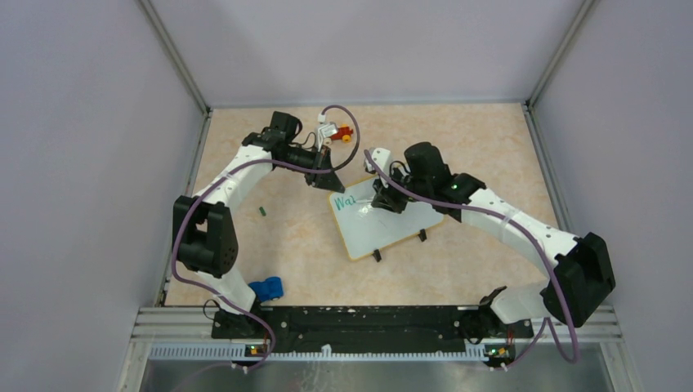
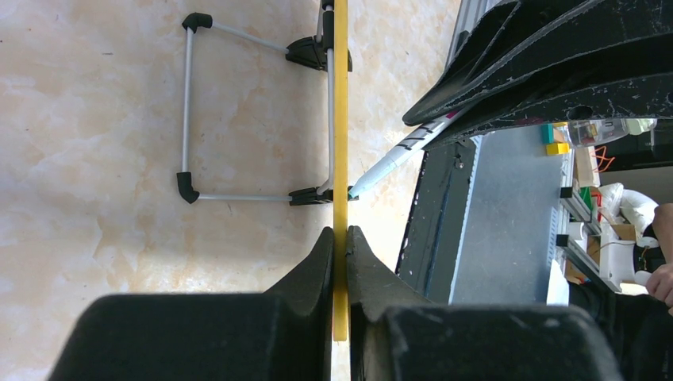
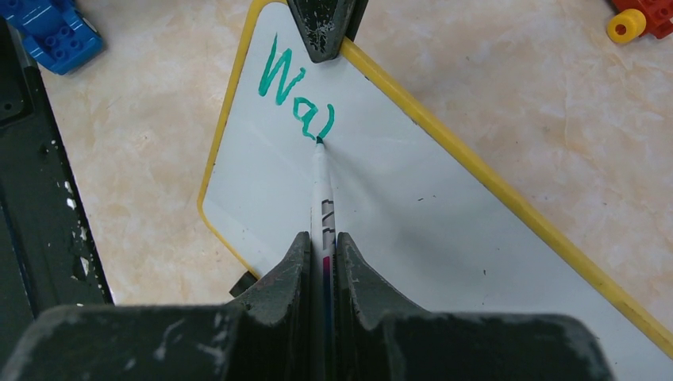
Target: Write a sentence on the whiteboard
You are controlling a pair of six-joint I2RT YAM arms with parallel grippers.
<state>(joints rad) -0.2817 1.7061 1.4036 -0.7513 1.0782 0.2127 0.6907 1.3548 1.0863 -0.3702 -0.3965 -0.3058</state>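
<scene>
The whiteboard (image 1: 391,227), white with a yellow rim, lies tilted at mid-table. My left gripper (image 1: 320,178) is shut on its far left corner; the left wrist view shows the yellow rim (image 2: 340,119) pinched edge-on in the left gripper (image 2: 340,232). My right gripper (image 3: 321,236) is shut on a white marker (image 3: 321,178), whose green tip touches the whiteboard (image 3: 428,214). Part of the sentence (image 3: 295,95), green letters reading "Wal", sits near that corner, and the tip rests at the foot of the last stroke. From above, the right gripper (image 1: 384,200) hovers just right of the lettering (image 1: 344,201).
A blue toy block (image 1: 266,288) lies near the left arm's base. A red and yellow toy (image 1: 346,133) sits at the back. A small green cap (image 1: 263,211) lies left of the board. The board's wire stand (image 2: 190,103) shows underneath.
</scene>
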